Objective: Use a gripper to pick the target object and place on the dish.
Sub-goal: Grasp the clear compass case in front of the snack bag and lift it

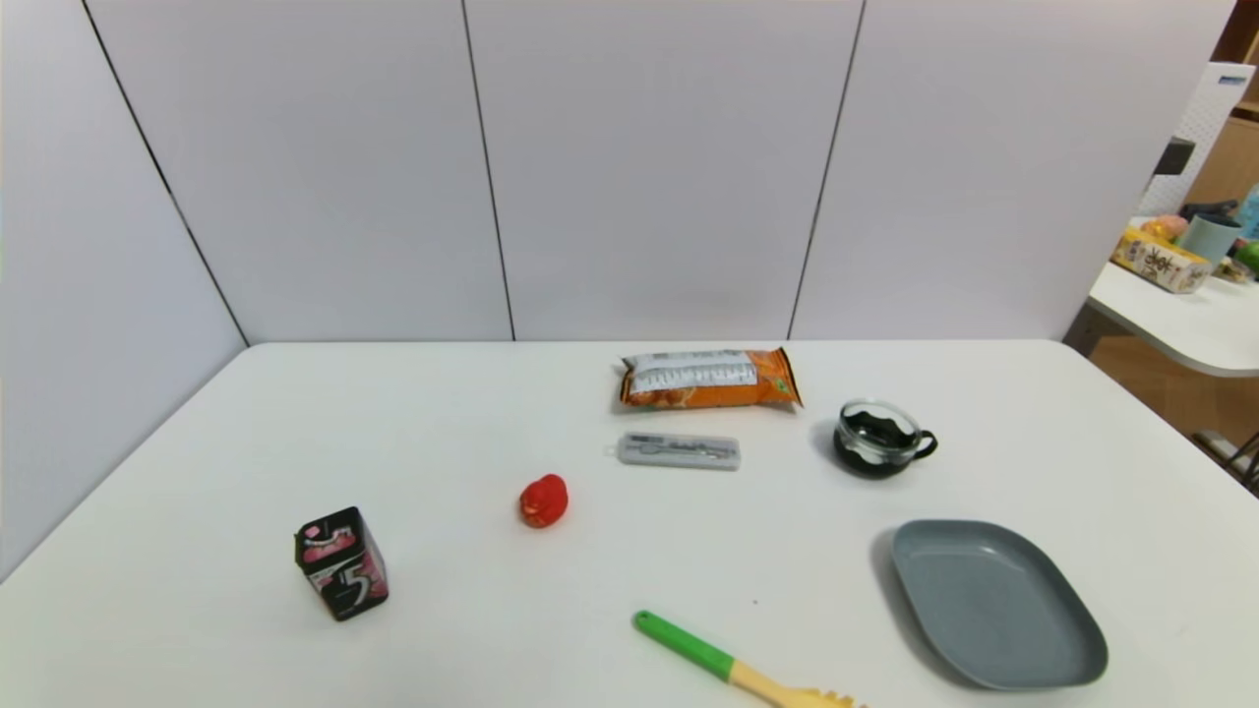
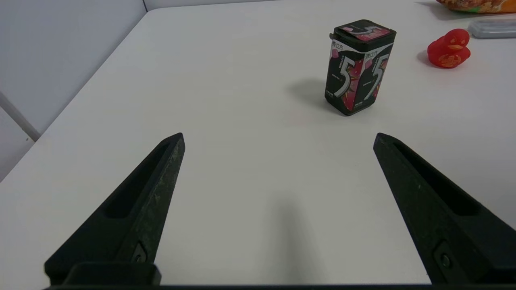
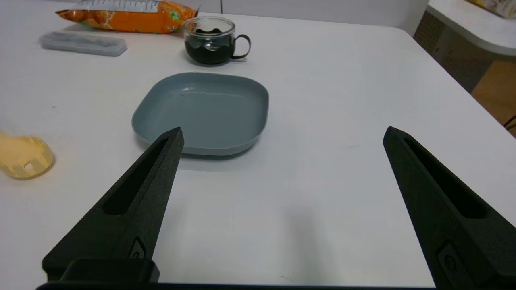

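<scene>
The target object, a slim translucent grey-white case [image 1: 679,451], lies flat on the white table just in front of the orange snack bag [image 1: 708,379]; it also shows in the right wrist view [image 3: 82,43] and at the edge of the left wrist view [image 2: 492,29]. The grey-blue dish [image 1: 995,602] sits at the front right, empty [image 3: 201,110]. My right gripper [image 3: 282,137] is open over bare table on the near side of the dish, holding nothing. My left gripper [image 2: 278,137] is open over the front left of the table, holding nothing. Neither arm shows in the head view.
A black glass cup [image 1: 878,438] stands behind the dish. A red duck toy [image 1: 544,501] and a black gum box [image 1: 341,562] sit to the left. A green-and-yellow handled fork [image 1: 733,669] lies at the front edge. Another table [image 1: 1180,315] stands off to the right.
</scene>
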`<act>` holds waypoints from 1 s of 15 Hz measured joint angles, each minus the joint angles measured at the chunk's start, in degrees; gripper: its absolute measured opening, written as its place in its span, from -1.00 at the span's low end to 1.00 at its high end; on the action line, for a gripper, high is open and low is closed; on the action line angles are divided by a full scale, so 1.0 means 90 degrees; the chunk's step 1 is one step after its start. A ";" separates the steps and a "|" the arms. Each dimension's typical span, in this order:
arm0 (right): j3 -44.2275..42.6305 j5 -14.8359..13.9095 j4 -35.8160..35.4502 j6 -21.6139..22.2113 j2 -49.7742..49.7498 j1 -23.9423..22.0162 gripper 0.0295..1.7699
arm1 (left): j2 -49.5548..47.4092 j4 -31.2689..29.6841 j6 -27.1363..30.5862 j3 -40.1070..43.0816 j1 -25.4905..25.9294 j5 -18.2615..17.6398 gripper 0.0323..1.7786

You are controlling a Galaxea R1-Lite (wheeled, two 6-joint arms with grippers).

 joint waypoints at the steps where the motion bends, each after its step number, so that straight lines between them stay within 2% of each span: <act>1: -0.0108 0.0141 -0.0077 -0.0077 0.0089 0.0000 0.93 | 0.0000 0.0003 0.0000 0.0000 0.0000 -0.0003 0.90; 5: -0.0859 0.0874 -0.0439 -0.0175 0.0962 0.0000 0.93 | 0.0000 0.0000 -0.0003 0.0000 0.0000 -0.0003 0.90; 10: -0.2190 0.1612 -0.0813 -0.0328 0.2704 -0.0050 0.93 | 0.0000 0.0003 0.0000 0.0000 0.0000 -0.0003 0.90; 14: -0.3008 0.2710 -0.0847 -0.0432 0.4046 -0.0329 0.93 | 0.0000 0.0003 0.0000 0.0000 0.0000 0.0000 0.90; 15: -0.3122 0.2900 -0.0825 -0.0500 0.4294 -0.0378 0.93 | 0.0000 0.0000 -0.0003 0.0000 0.0000 -0.0003 0.90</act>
